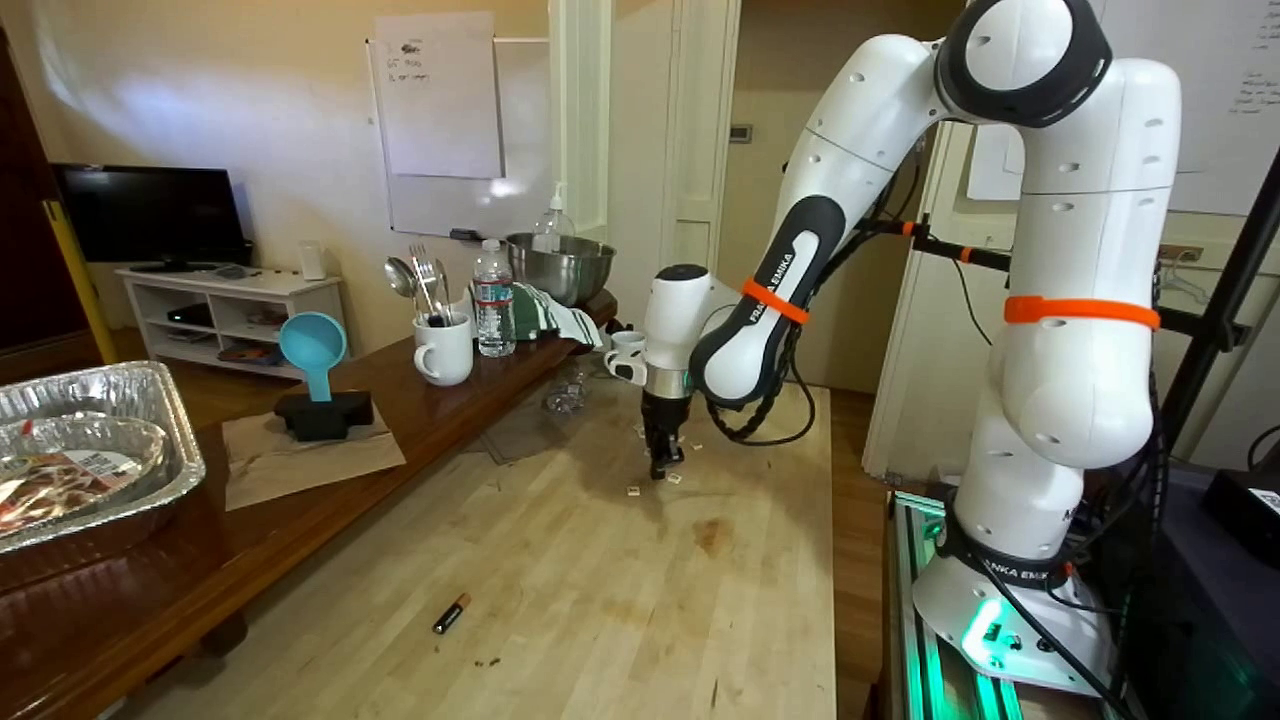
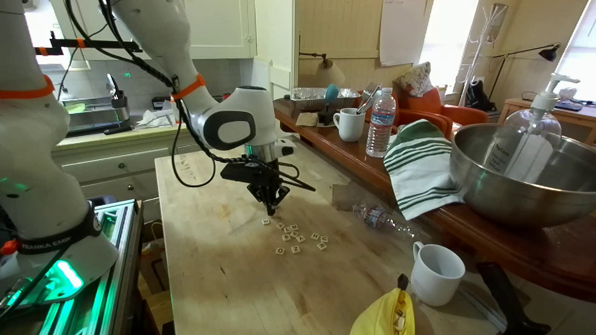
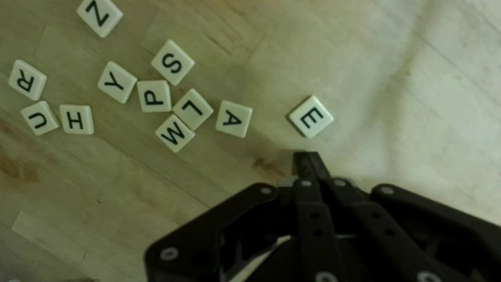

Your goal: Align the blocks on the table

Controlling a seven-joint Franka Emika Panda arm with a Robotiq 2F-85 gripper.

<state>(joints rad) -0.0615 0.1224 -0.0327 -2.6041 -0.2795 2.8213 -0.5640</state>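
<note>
Probably the step now is getting set to push one of the little letter blocks [image 3: 154, 96] into line. I guess that because the hand [image 3: 309, 162] is pressed together, with nothing that I can see pinched in it. It points down, near the E block [image 3: 311, 116]. In the wrist view there is a gap between them, but I can't tell if the hand touches the bench [image 2: 233, 288].

The E block sits off by itself. The closest one to it is the A block [image 3: 234, 118]. Past that are the L block [image 3: 193, 109] and the W block [image 3: 175, 133], which look like they touch. The blocks lie flat on the bench in a loose bunch, turned all different ways, so I'd say no neat row is made yet. In an exterior view, the O block [image 2: 280, 251] lies out at the edge of the bunch.

Next, I think the hand should go low on the side of the E block that is far from the A block. Then it can slide the E block over, slow and soft, till the two sit side by side. A hard shove might spin it, so small nudges seem best.
</note>
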